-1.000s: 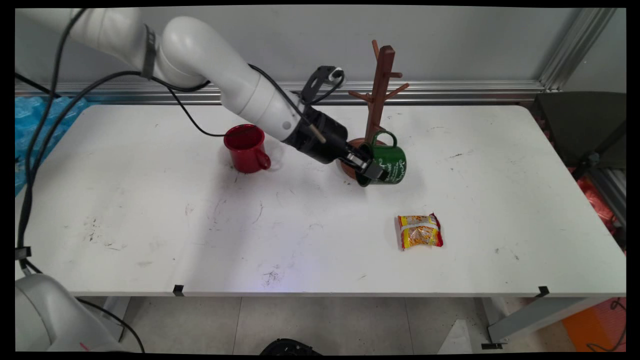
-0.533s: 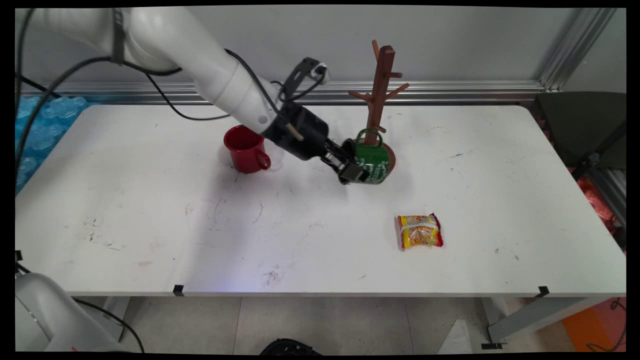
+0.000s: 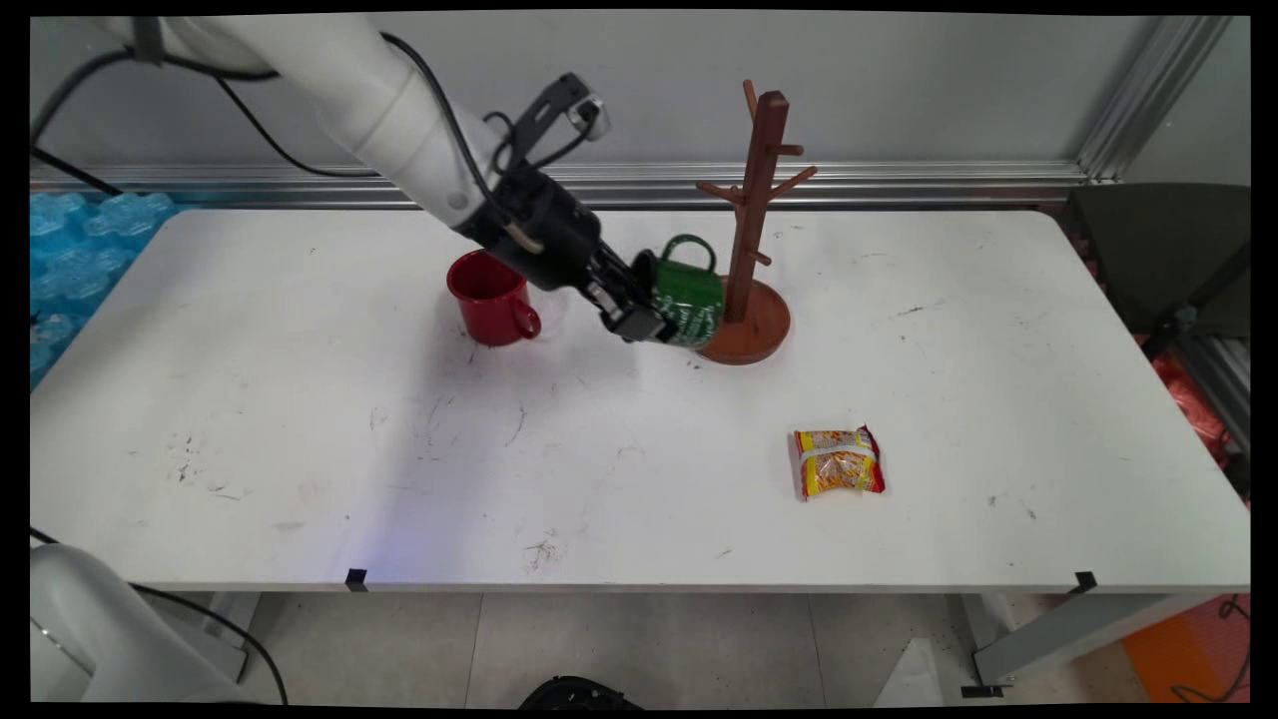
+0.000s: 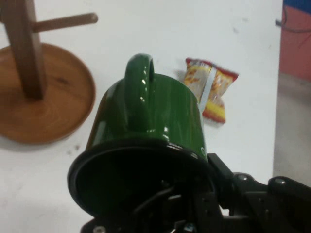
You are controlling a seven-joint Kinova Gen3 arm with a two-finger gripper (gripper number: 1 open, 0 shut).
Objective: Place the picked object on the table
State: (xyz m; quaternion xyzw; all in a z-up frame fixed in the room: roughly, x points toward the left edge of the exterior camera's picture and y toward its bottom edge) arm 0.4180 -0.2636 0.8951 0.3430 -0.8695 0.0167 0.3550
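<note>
We see the white table (image 3: 300,399) carrying the brown wooden mug tree (image 3: 755,240), whose round base (image 4: 43,97) lies just beside the green mug (image 3: 689,300). Our gripper (image 3: 639,312) is clamped on that green mug's rim, holding it tipped on its side above the table with the handle up. A red mug (image 3: 491,297) stands upright left of the gripper, and a snack packet (image 3: 839,462) lies well apart toward the near edge.

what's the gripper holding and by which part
The gripper holds the green mug by its rim, one finger inside the mouth, handle up, beside the wooden mug tree.
</note>
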